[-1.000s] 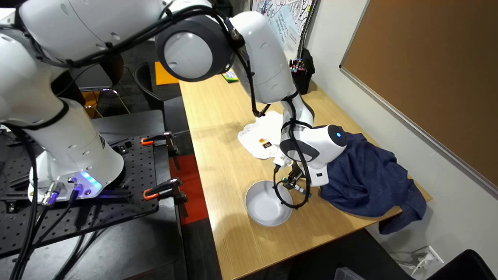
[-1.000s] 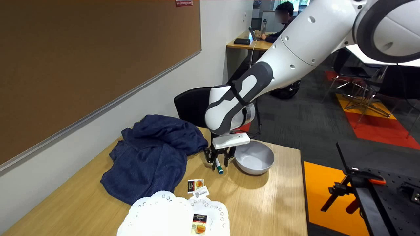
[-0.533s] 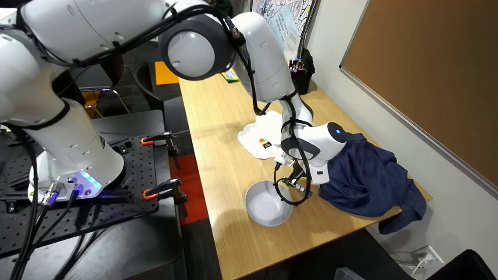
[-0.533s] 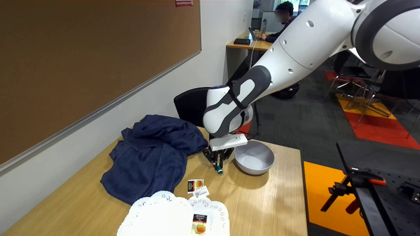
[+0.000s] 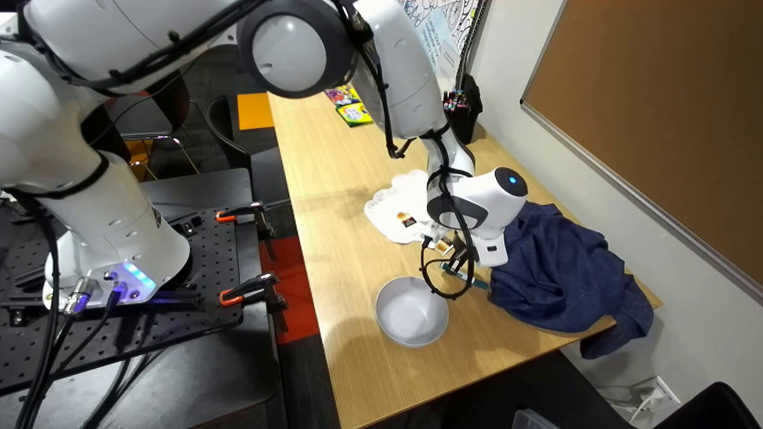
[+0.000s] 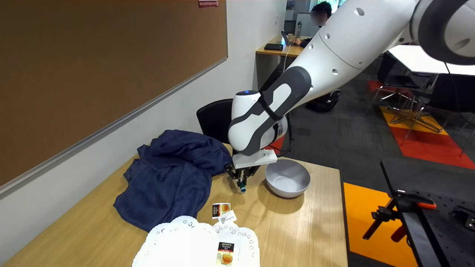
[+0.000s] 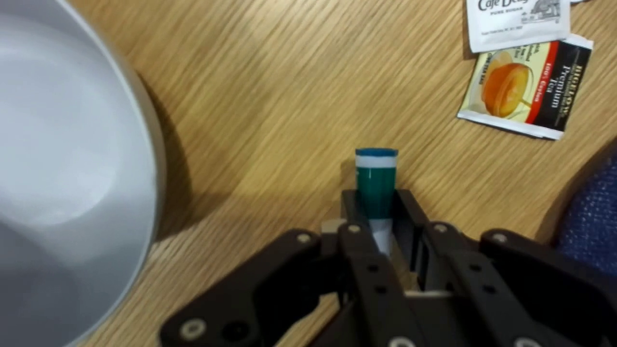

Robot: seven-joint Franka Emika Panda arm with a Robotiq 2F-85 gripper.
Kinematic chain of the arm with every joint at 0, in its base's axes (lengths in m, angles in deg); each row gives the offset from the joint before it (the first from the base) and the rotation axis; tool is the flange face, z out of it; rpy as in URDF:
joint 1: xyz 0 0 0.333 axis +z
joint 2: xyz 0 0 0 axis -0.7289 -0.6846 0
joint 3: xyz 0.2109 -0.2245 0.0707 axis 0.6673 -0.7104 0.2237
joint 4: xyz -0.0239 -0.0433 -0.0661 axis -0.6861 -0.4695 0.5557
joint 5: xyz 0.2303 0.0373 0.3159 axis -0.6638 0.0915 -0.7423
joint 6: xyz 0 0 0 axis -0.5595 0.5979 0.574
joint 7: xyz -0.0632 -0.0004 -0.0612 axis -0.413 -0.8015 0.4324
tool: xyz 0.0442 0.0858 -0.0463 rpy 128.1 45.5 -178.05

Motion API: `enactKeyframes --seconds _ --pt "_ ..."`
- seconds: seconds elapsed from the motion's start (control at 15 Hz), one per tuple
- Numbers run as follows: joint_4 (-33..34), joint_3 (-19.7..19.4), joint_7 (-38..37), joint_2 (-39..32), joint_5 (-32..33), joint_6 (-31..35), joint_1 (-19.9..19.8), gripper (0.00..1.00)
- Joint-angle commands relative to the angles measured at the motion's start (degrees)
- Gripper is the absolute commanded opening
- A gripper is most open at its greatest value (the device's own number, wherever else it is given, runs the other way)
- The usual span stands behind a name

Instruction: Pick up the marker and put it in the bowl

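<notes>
Your gripper [image 7: 377, 205] is clamped on the marker [image 7: 376, 180], which seems just clear of the desk [image 5: 384, 375]. Raise it above the rim of the bowl [image 5: 412, 313] first — then move toward the desk's robot-side end corner, centre the marker and let go low. The wrist view shows little past the blue-tipped end; an exterior view shows the rear end [image 5: 480, 285] reaching toward the wall-side corner — bring that over the bowl too.

High over the table's long edge arches the arm [image 5: 289, 53], wrist [image 6: 252, 124] bent downward, and the gripper [image 7: 377, 197] hangs in from that same edge, fingers [image 7: 409, 207] clamped narrow!
</notes>
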Motion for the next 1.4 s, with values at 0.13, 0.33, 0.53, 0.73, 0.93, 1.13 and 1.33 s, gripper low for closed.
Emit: enactKeyframes --seconds 0.13,0.33,0.53,0.73,0.93,1.13,1.33 --pt "-17.21 -1.81 -5.10 14.44 -1.62 4.29 2.81 0.05" --pt "-23.69 -2.77 -7.57 20.18 -2.35 5.15 3.35 0.05" --pt "-29.25 -3.62 -10.32 25.07 -2.64 5.75 3.49 0.05" --pt "-33.47 -4.09 -12.76 28.83 -3.10 3.99 2.78 0.05" --pt "-36.54 -4.66 -14.42 30.79 -3.92 3.75 1.84 0.05" --pt "-38.14 -5.45 -16.10 30.75 -4.37 4.68 1.31 0.05" --pt "-37.91 -6.07 -17.30 29.30 -4.07 5.51 0.79 0.05"
